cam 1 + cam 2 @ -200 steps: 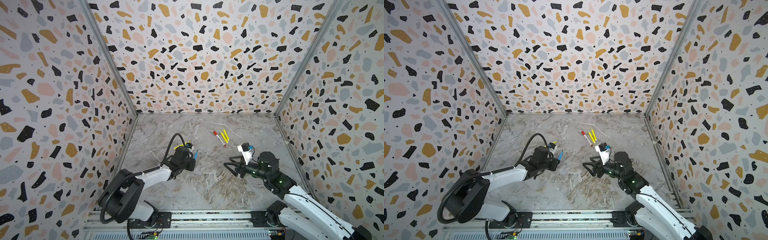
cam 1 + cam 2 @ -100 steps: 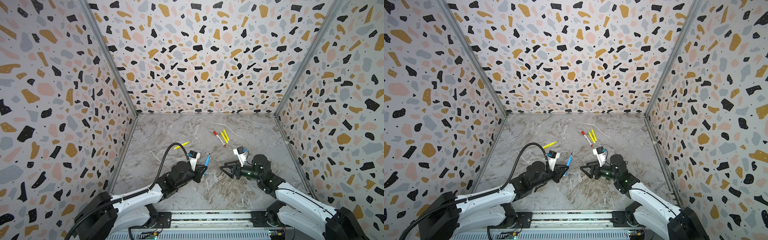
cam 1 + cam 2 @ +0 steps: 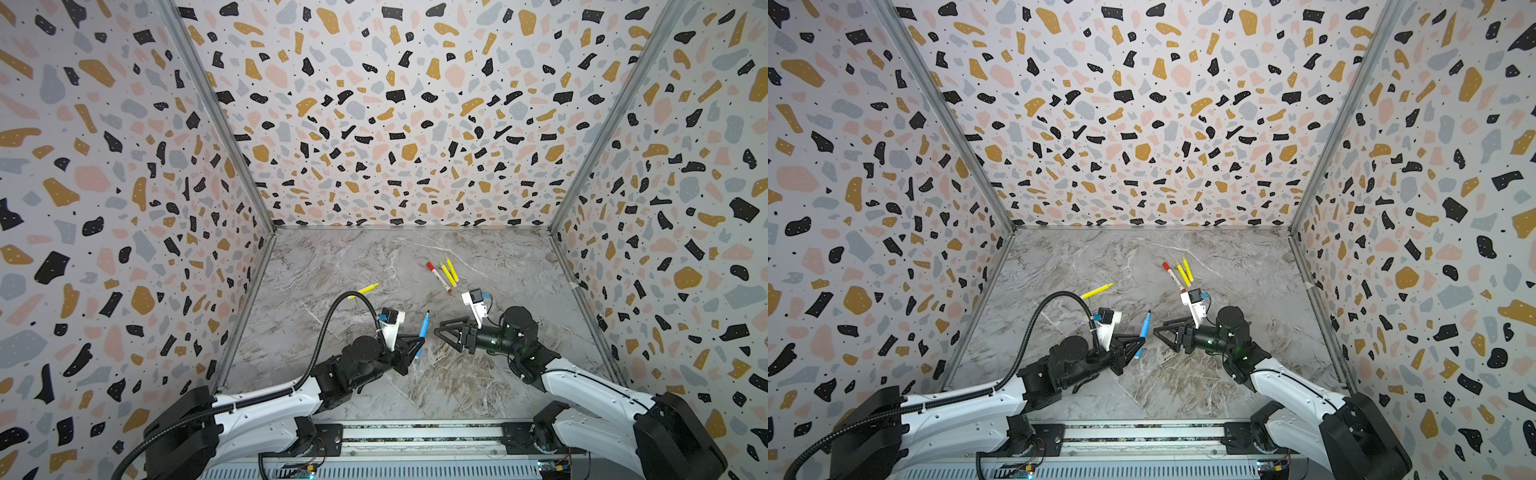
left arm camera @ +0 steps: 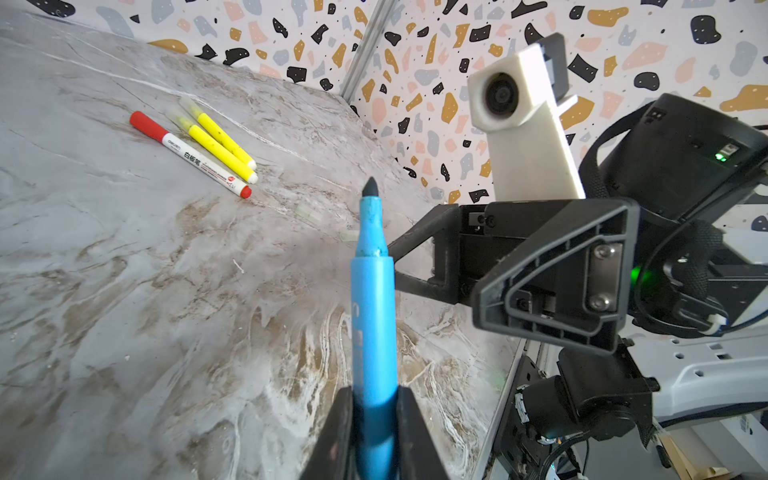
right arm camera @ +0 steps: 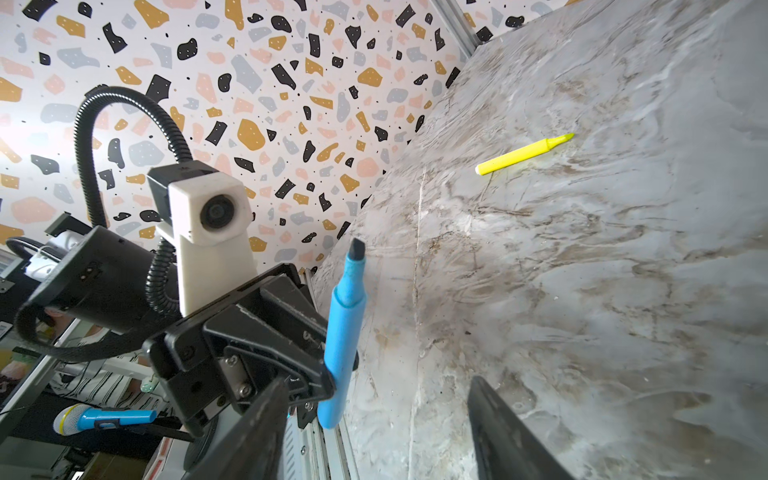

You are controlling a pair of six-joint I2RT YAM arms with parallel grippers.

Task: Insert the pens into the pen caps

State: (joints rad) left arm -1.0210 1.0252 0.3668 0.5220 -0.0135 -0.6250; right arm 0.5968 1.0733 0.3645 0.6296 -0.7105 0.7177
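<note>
Both arms have drawn in toward the front middle of the tabletop (image 3: 374, 257) since a second ago. The left gripper (image 3: 417, 347) has left the back-left area and brought the blue pen (image 3: 423, 331) with it. That gripper is pinched tight on the pen's lower barrel, and the tail end pokes out below its fingers (image 5: 299, 361). In both top views the pen's long axis runs front to back. Its dark, uncapped chisel tip aims toward the back wall and leans slightly right (the pen is lifted off the surface). The right gripper (image 3: 439, 327) faces it from the right, jaws spread and holding nothing. Its tips are just beside the pen, not touching.

One yellow pen (image 3: 365, 288) lies alone behind the left arm, tip pointing right and toward the back. Further back and right, a yellow pair (image 3: 450, 272) and a white pen (image 3: 438, 277) with red ends lie side by side on a diagonal. In the left wrist view, two small pale caps (image 4: 308, 213) lie on the surface between that group and the grippers.

The tabletop is grey marble-patterned with brown veins. Speckled terrazzo walls (image 3: 395, 124) close it in on the left, back and right. A metal rail (image 3: 415, 434) bearing both arm bases runs along the front. Bare marble spreads across the back-left and the front right.
</note>
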